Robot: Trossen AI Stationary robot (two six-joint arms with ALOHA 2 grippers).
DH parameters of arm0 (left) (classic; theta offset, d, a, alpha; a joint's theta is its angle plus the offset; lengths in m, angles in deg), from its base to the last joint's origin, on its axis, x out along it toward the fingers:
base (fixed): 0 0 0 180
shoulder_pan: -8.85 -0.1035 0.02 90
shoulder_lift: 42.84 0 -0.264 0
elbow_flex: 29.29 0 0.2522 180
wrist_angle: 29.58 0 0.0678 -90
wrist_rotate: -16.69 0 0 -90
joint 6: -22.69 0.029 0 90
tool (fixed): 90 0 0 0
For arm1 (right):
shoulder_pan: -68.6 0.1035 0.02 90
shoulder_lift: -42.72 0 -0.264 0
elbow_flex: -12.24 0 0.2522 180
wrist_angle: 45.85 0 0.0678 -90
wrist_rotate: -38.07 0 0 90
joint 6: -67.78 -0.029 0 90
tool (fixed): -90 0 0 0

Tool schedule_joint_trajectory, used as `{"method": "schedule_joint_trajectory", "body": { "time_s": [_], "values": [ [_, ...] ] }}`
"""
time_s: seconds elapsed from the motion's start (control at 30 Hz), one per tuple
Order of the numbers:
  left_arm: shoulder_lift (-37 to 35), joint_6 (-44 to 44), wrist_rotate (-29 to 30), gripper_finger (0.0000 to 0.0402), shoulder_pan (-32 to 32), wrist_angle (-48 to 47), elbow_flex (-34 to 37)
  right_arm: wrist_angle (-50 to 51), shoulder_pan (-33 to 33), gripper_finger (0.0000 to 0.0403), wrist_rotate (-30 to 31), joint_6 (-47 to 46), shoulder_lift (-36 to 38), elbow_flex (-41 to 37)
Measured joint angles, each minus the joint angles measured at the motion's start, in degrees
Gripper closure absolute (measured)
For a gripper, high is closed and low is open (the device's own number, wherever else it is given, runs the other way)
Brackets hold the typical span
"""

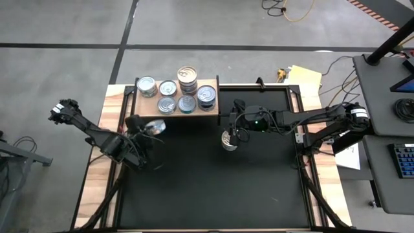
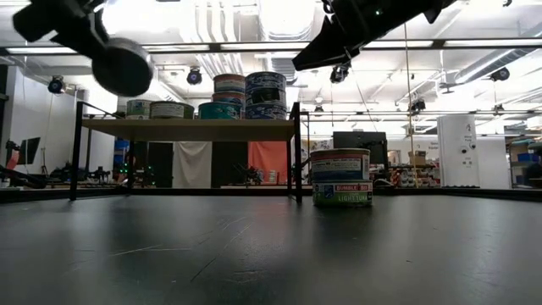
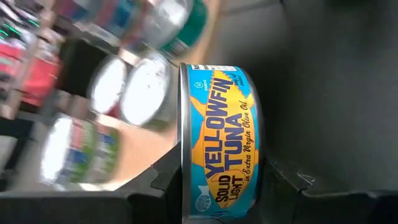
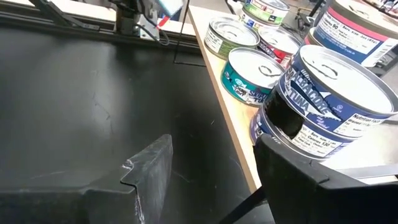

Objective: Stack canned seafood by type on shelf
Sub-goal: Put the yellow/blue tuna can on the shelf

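Observation:
The wooden shelf (image 1: 145, 109) stands at the table's far edge on black legs (image 2: 296, 152). Several tins rest on its top (image 2: 186, 129), and one pile (image 1: 187, 76) is higher than the rest. My left gripper (image 1: 150, 129), just before the shelf's left end, is shut on a blue-and-yellow yellowfin tuna tin (image 3: 221, 124), held in the air. My right gripper (image 1: 231, 126) hangs open near the shelf's right end, with nothing between its fingers (image 4: 149, 162). Below it, two tins (image 2: 341, 178) stand stacked on the black mat. My left gripper pinches the yellowfin tin between its two fingers, one on each flat end (image 3: 183, 180). The tin is lifted clear of the table and tipped on edge. Its label faces back toward the wrist, and one round face (image 2: 123, 66) faces the table's near edge.
The black mat (image 1: 213, 188) covers the table, with wooden borders (image 1: 107, 123) at the sides. A desk with a keyboard (image 1: 404, 162) and cables stands beyond the right edge. In the right wrist view, blue-labelled tins (image 4: 329, 99) on the shelf are close beside my right gripper.

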Motion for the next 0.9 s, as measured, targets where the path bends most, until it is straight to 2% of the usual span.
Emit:
{"method": "schedule_joint_trajectory", "body": {
  "time_s": [0.2, 0.33, 0.57, 0.9],
  "values": [
    [1.12, 4.85, 1.20, 0.0271, -0.02, -3.70, -1.80, -0.23, 0.00, 0.0191, -0.03, 0.00, 0.00, 0.00],
    [1.76, 2.87, 1.22, 0.0271, -0.31, -10.05, -0.43, -0.34, 0.00, 0.0193, -0.04, 0.02, -0.07, -0.02],
    [2.76, 2.74, 1.21, 0.0271, -2.75, -9.61, 0.75, -0.43, 0.00, 0.0186, -0.12, 0.02, -0.11, -0.02],
    [5.36, 2.62, 1.22, 0.0271, -9.76, -9.65, 0.78, -0.41, 0.00, 0.0186, -0.14, 0.02, -0.17, -0.02]
  ]
}}
